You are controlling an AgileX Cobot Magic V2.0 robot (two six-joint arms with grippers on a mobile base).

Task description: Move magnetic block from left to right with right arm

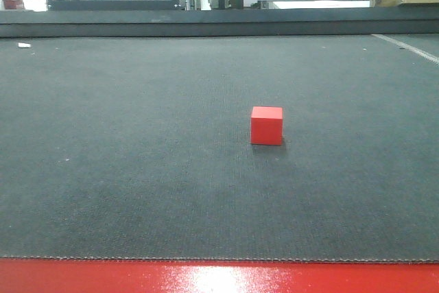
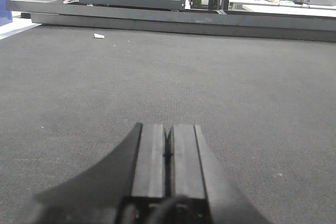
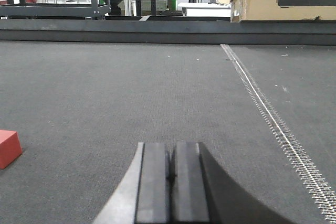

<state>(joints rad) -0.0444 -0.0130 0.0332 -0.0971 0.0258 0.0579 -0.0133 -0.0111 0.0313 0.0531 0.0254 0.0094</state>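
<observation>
On mat [image 1: 137, 183], magnetic block [image 1: 267, 126] flat, face frontward; left fingers [image 2: 150, 163], right fingers [image 3: 153, 179] closed.

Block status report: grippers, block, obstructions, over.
Left gripper shut, empty. Right gripper shut, empty. Block untouched on mat, left of right gripper. No obstruction seen.

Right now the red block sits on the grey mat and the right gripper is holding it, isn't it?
Not quite. The red block does sit on the grey mat, but the right gripper is not holding it: the right wrist view shows its jaws shut on nothing, with the block apart at the left edge.
</observation>
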